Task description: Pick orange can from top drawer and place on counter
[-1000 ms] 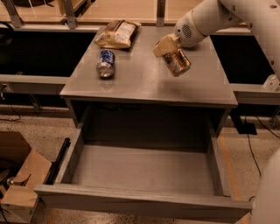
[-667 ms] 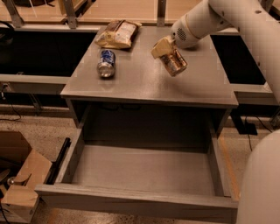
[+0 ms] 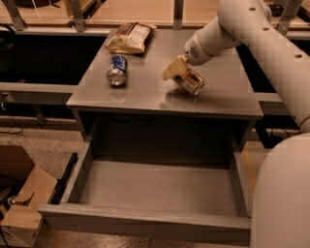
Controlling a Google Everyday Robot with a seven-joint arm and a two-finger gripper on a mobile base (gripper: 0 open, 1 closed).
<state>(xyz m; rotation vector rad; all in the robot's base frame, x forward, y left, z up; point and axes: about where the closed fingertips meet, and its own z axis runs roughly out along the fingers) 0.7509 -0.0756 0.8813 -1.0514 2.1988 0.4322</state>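
My gripper is over the middle right of the grey counter and is opening, with the orange can at its fingers. The can is tilted, its silver end facing front right, low over the counter surface. I cannot tell whether it touches the counter. The top drawer is pulled fully open below the counter, and its inside shows nothing in it.
A blue-and-white can lies on its side on the counter's left part. A snack bag lies at the counter's back left. A cardboard box stands on the floor at the lower left. A pale wooden bench runs behind.
My gripper with the orange can has moved left and down, closer to the counter surface. The camera view has not shifted.
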